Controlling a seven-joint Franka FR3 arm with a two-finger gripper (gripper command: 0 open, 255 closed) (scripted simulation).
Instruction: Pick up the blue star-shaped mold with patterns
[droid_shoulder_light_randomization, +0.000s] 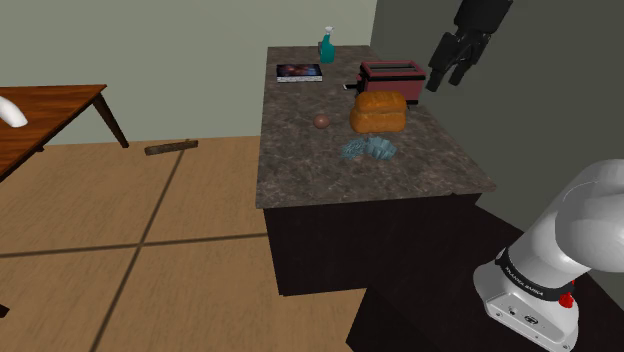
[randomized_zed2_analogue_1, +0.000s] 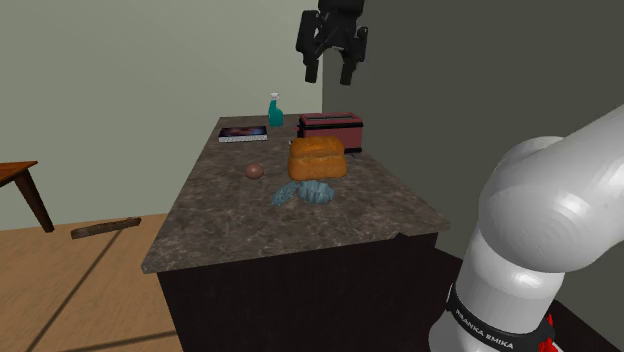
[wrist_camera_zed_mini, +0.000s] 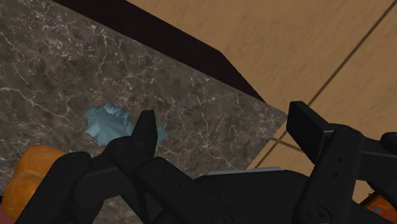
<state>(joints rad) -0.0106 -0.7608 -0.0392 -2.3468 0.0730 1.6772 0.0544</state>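
Nearest in the shoulder view is the white arm (droid_shoulder_light_randomization: 585, 220), lower right on its stand, w/ dark joints. Next comes a dark cabinet w/ a mottled grey-brown stone counter (droid_shoulder_light_randomization: 300, 170).

The task item, a blue star-shaped mold (droid_shoulder_light_randomization: 368, 149), lies flat on the counter approx mid-depth, toward the shoulder view's right, free of the gripper. Just behind it sits an orange-brown bread loaf (droid_shoulder_light_randomization: 379, 112); can't tell if the two touch. A small round brownish item (droid_shoulder_light_randomization: 322, 121) sits to the loaf's left in that view, apart from the mold.

Off to the shoulder view's left is a wooden table (droid_shoulder_light_randomization: 50, 105) w/ a white object (droid_shoulder_light_randomization: 12, 113) on it. A stick (droid_shoulder_light_randomization: 171, 147) lies on the wood floor (droid_shoulder_light_randomization: 150, 260) btwn table & counter.

Further back on the counter, a red toaster (droid_shoulder_light_randomization: 391, 78) stands behind the loaf. A flat book (droid_shoulder_light_randomization: 299, 72) w/ a dark cover & a teal spray bottle (droid_shoulder_light_randomization: 326, 46) are at the far end by the wall.

The gripper (droid_shoulder_light_randomization: 452, 62) hangs high over the counter's near end, well apart from everything. Its fingers (wrist_camera_zed_mini: 145, 130) are spread wide w/ nothing held. In the wrist view the mold pokes out beside one finger, which hides part of it. A bit of the loaf is close by, & floor shows past the counter edge.
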